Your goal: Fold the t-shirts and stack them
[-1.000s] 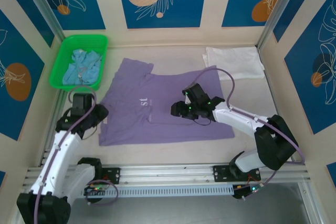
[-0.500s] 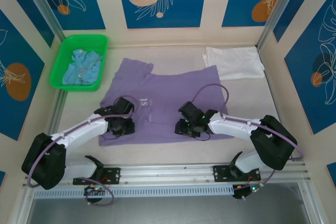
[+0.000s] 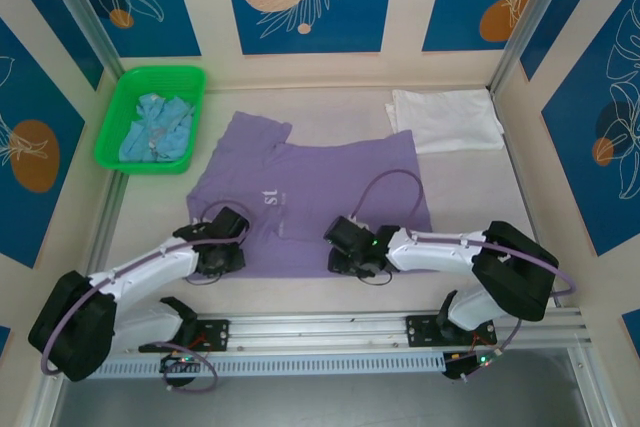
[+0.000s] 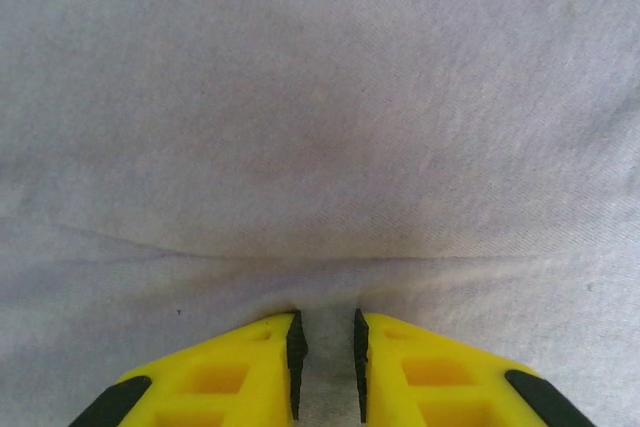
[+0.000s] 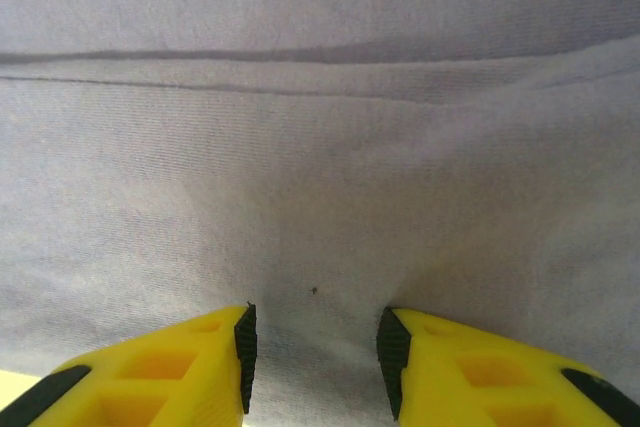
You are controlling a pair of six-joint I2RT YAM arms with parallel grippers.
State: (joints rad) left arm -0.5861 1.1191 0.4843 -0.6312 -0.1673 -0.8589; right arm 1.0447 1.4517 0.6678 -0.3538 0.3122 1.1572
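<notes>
– Lavender t-shirt [image 3: 320, 187] is lying spread flat across the middle of the table [image 3: 470, 197], lettering up, and both arms are working at its near side edge. Where is each one sitting?

– The left gripper [image 4: 326, 332] is sitting near the left end of that edge. Its jaws are part-way open over flat cloth with none gathered between the tips, so I am not reading that as a grip on the shirt. The right gripper [image 5: 315, 337] is sitting further right along the same edge, jaws standing part-way apart over the fabric. Whether it is actually holding cloth I cannot tell.

– So what is making this fold go well?

– I am thinking both pinches should be taking the full side edge, both layers, before any lift. Then the arms should be rising together and carrying the edge toward the shirt's far side at one pace, so the fold line is coming out straight.

– And the others?

– The white t-shirt [image 3: 445, 119] is lying folded at the far right, and the light blue t-shirt [image 3: 155, 129] is lying crumpled in the green basket [image 3: 120, 155].
</notes>
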